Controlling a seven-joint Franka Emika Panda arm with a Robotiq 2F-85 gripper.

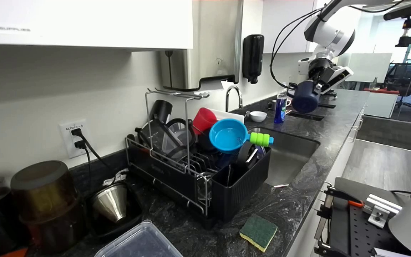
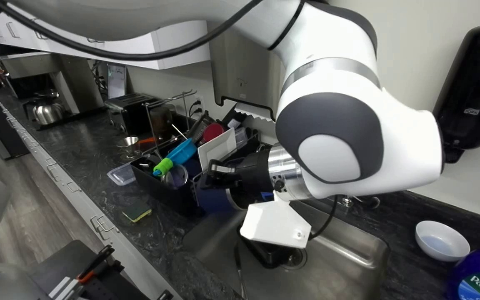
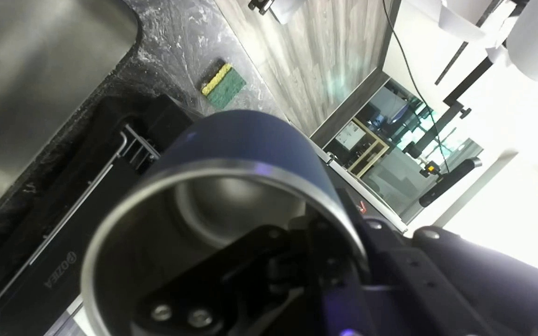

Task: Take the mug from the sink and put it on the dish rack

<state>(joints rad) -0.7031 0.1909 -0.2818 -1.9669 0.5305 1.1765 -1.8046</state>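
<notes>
Wrist view, gripper (image 3: 327,219): is pinching the mug (image 3: 245,140), one finger inside.
Mug: is hanging tilted in the air.
Rack (image 3: 84,228): is standing at the mug's 9 o'clock.
Sink (image 3: 45,74): is showing at 10 o'clock.

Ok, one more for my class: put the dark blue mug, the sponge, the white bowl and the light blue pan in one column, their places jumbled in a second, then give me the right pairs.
Things
1. dark blue mug
2. sponge
3. white bowl
4. light blue pan

Places
A. on the counter, near the soap bottle
B. at the dish rack, its green handle jutting out
C. lying on the counter, near the dish rack
D. gripped by the fingers, off the counter

Right pairs
1-D
2-C
3-A
4-B
</notes>
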